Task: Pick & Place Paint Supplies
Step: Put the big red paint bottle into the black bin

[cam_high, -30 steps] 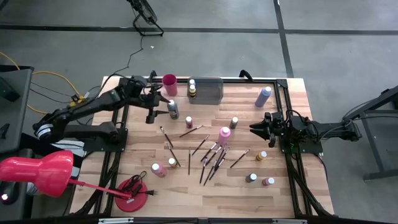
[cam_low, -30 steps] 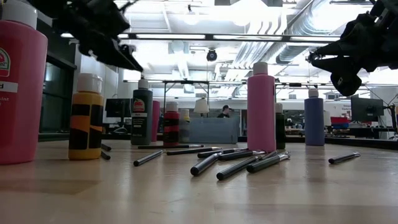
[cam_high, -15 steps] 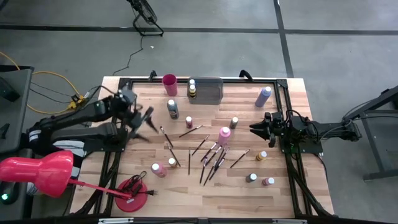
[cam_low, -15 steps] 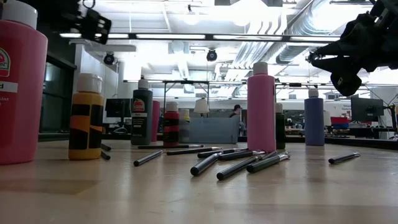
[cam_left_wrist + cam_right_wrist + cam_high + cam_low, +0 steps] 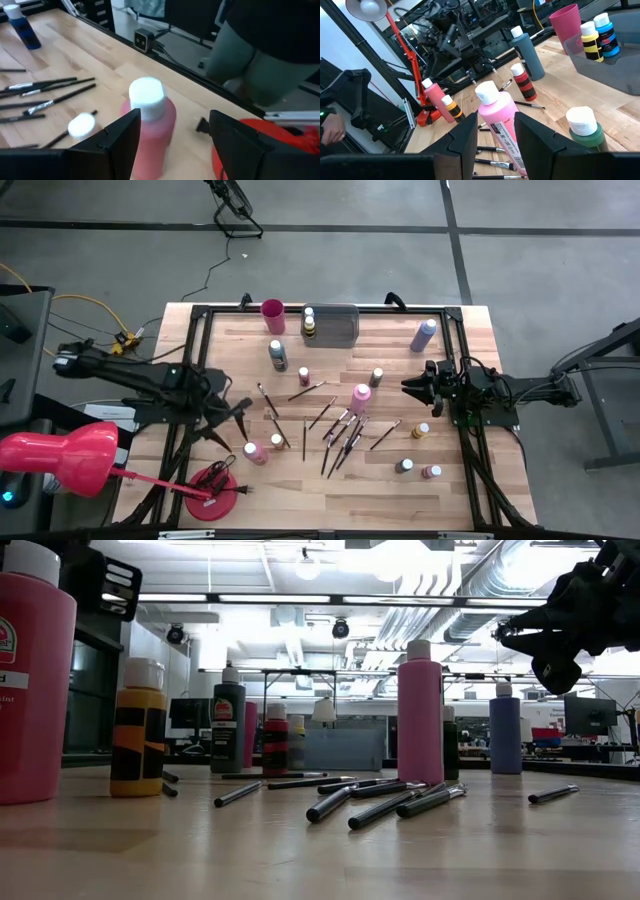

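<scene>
1. We note the table (image 5: 300, 490) carries scattered bottles and brushes.
2. Left claw (image 5: 238, 412), fingers parted and empty, sits near the table's left edge; the right claw (image 5: 412, 387) waits released at the right edge.
3. Pink bottle (image 5: 253, 452) stands upright just ahead of the left claw, framed between its fingers (image 5: 112, 145); the left arm is nearer.

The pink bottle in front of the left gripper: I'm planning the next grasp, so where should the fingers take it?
Grip the pink bottle around its body below the white cap, coming level from the side. It stands upright, and the left gripper is open with the bottle just ahead of its fingers.
</scene>
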You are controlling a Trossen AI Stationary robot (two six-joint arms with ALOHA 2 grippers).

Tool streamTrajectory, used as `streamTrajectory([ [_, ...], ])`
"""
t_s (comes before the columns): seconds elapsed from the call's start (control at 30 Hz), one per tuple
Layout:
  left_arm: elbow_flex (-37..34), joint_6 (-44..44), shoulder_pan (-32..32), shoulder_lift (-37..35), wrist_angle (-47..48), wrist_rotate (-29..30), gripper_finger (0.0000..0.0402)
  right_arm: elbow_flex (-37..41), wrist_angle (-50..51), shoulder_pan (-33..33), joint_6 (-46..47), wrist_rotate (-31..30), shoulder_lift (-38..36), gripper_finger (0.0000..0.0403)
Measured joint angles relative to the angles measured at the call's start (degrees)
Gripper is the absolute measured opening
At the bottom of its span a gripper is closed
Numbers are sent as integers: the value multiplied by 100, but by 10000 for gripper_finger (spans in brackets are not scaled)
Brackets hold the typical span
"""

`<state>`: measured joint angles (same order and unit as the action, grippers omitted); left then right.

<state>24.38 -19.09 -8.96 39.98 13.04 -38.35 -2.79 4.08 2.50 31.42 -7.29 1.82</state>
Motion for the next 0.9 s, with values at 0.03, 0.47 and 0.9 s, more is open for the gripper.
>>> streamTrajectory([
  [0.03, -29, 67, -101, 100, -213, 97, 230, -2, 1, 1, 0, 0, 0, 123],
  [0.47, -66, 310, -309, 762, -1066, 462, 230, 1, 0, 0, 0, -1, 1, 123],
  [0.9, -64, 568, -307, 1515, -2075, 368, 230, -1, 0, 1, 0, 0, -2, 123],
])
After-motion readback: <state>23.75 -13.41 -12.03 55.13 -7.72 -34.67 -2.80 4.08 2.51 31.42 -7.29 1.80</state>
